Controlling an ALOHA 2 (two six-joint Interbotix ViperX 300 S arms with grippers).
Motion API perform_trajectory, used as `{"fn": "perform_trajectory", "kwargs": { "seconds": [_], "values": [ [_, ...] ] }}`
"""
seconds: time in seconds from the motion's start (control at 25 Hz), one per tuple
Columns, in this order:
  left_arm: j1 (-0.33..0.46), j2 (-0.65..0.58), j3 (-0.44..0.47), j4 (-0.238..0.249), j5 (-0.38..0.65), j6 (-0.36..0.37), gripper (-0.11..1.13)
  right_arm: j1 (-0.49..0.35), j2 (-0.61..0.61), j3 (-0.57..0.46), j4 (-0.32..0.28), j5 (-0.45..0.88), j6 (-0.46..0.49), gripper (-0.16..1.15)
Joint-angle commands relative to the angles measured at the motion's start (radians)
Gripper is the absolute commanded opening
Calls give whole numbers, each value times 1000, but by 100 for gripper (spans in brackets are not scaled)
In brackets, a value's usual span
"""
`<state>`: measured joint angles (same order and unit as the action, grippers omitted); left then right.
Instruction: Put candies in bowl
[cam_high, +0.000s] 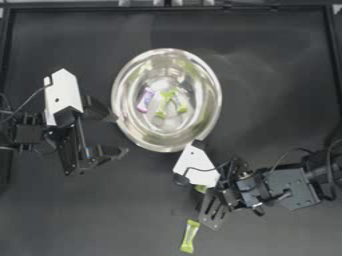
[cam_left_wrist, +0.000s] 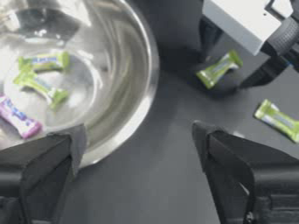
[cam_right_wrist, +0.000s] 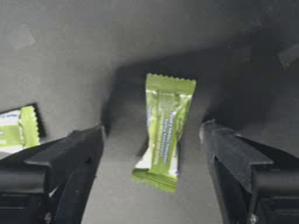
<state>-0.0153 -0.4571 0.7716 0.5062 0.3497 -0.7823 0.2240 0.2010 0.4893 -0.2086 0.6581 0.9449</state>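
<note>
The silver bowl (cam_high: 127, 80) sits mid-table and holds one pink-purple candy (cam_high: 145, 99) and two yellow-green candies (cam_high: 168, 95); the left wrist view shows them too, pink (cam_left_wrist: 20, 120) and green (cam_left_wrist: 43, 61). My right gripper (cam_high: 199, 196) is just in front of the bowl, open, with a yellow-green candy (cam_right_wrist: 163, 131) lying on the table between its jaws, untouched by either. Another yellow-green candy (cam_high: 190, 236) lies nearer the front edge. My left gripper (cam_high: 110, 131) stands open and empty at the bowl's left side, close to the rim (cam_left_wrist: 149, 78).
Dark table all around. The right arm's white wrist housing (cam_high: 196, 165) overhangs the bowl's front rim. The left arm's housing (cam_high: 62, 92) sits left of the bowl. Bare table lies behind and to the right of the bowl.
</note>
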Motion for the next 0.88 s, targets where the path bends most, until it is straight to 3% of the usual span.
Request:
{"fn": "perform_trajectory", "kwargs": {
  "seconds": [0.04, 0.4, 0.68, 0.88],
  "values": [
    [0, -29, -8, -6, -3, 2, 102, -2, -6, -23, -3, 5, -2, 90],
    [-2, -35, -2, -6, -3, 2, 101, -2, 5, -34, -3, 28, 0, 54],
    [-2, -38, 6, -11, -3, 2, 101, 0, -34, -64, -8, 63, -5, 53],
    [-2, -58, 26, -20, -3, 0, 101, -2, -137, -98, -103, 127, 3, 52]
  ]
}}
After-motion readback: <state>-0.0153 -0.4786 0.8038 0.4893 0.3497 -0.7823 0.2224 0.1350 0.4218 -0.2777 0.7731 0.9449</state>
